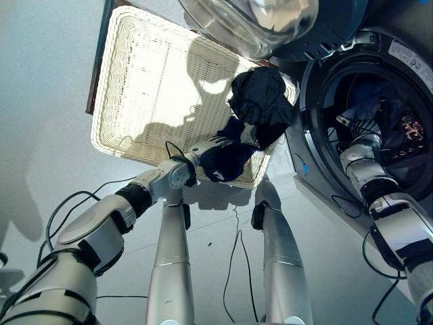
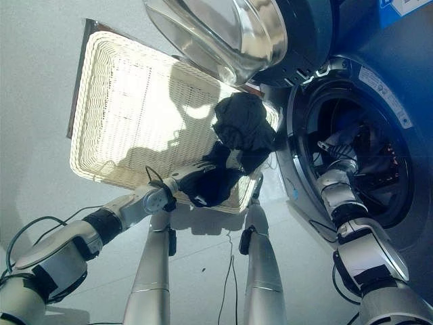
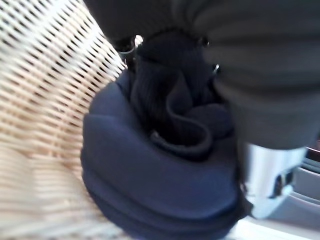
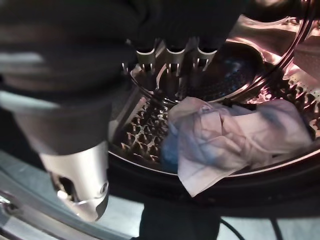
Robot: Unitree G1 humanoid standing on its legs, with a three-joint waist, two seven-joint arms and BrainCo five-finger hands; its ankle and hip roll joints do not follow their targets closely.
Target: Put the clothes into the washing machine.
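1. Left eye view: my left hand [image 1: 215,150] has its fingers spread over a dark navy garment [image 1: 260,108] at the corner of the white wicker basket [image 1: 135,81] nearest the washing machine [image 1: 318,101]. My right hand [image 1: 352,122] reaches inside the drum.
2. Right eye view: the same garment [image 2: 240,125] bunches above the basket rim, close to the open glass door [image 2: 223,34]. I judge a trailing fold could snag the rim and drag the basket.
3. Left wrist view: folds of navy cloth [image 3: 160,165] lie under my open hand, a detail the head views do not give.
4. Right wrist view: my fingers [image 4: 170,55] hang straight and relaxed, holding nothing, above a pale blue-white cloth [image 4: 235,135] already lying in the drum [image 4: 140,135]. Its edge sits near the lip and could slip out.
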